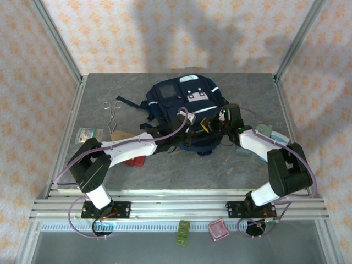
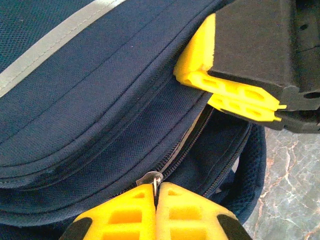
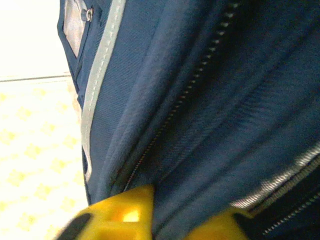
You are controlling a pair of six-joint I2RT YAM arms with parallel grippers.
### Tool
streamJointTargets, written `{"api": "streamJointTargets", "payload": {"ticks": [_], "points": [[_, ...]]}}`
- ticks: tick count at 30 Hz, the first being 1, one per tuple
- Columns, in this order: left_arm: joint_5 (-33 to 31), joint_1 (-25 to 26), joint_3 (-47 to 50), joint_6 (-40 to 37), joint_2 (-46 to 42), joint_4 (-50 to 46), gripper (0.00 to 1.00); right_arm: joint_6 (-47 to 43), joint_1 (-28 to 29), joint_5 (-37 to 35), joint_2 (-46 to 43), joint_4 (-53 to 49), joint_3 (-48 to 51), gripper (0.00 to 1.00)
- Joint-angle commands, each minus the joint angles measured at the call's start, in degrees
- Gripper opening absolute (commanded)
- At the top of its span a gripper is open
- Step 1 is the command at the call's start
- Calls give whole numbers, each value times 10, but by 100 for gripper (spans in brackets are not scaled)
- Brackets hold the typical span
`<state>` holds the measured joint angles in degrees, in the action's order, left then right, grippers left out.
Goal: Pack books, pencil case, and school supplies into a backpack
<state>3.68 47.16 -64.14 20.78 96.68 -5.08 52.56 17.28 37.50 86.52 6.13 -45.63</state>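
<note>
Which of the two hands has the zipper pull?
The left hand, shut on the metal zipper pull of the backpack; the right hand pinches only a fold of its fabric.

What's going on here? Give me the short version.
Both arms are working on the backpack in the middle of the table. The left tool is shut on the zipper pull. The right tool pinches a fold of the backpack's fabric beside the zip, probably bracing it for unzipping. The small red item lies on the table by the left arm, not yet packed.
</note>
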Motion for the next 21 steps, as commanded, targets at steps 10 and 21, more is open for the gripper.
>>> {"api": "streamJointTargets", "payload": {"ticks": [10,21], "points": [[-100,-109,87,34,-53,7,0,-6,-30,-73,-48,16,12,0],[-73,-136,70,32,-31,37,0,-6,-35,-42,-50,41,13,4]]}}
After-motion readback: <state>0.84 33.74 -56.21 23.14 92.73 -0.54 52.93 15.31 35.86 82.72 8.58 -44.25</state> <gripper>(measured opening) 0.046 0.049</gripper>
